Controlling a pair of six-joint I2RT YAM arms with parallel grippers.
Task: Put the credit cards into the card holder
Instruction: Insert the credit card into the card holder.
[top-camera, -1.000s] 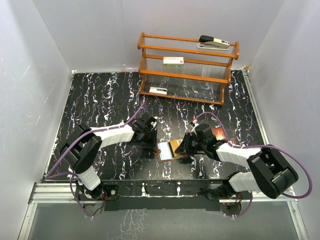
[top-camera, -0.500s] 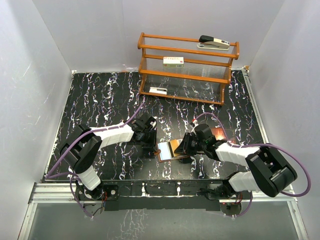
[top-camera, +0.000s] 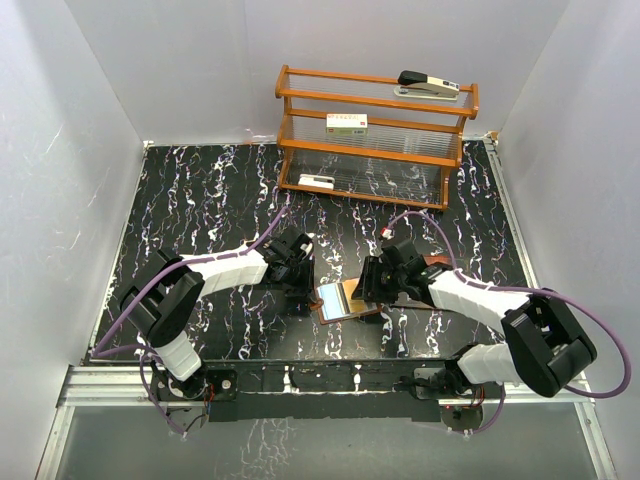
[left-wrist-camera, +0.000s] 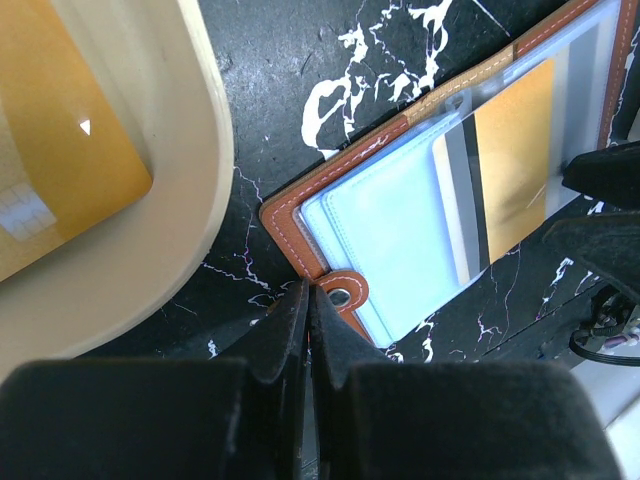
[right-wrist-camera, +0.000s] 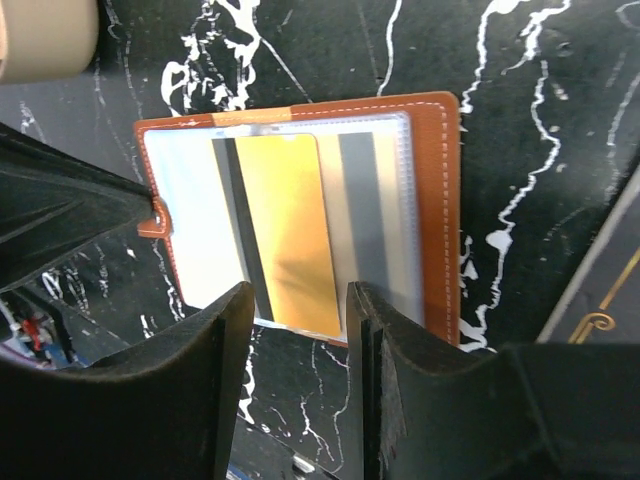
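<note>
Right gripper jaws apart, empty, over the open card holder. First gold card sits in its clear pocket (looks seated). Left gripper pinched together at the holder's tab. Second gold card waits in tan tray, so roughly partway.

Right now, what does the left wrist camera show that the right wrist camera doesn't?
Only the left wrist view shows a gold card lying in the tan tray. Only the right wrist view shows the corner of a dark booklet with gold trim, just past the wallet's right edge. Both show the open brown wallet with a second gold card in its clear pocket.
</note>
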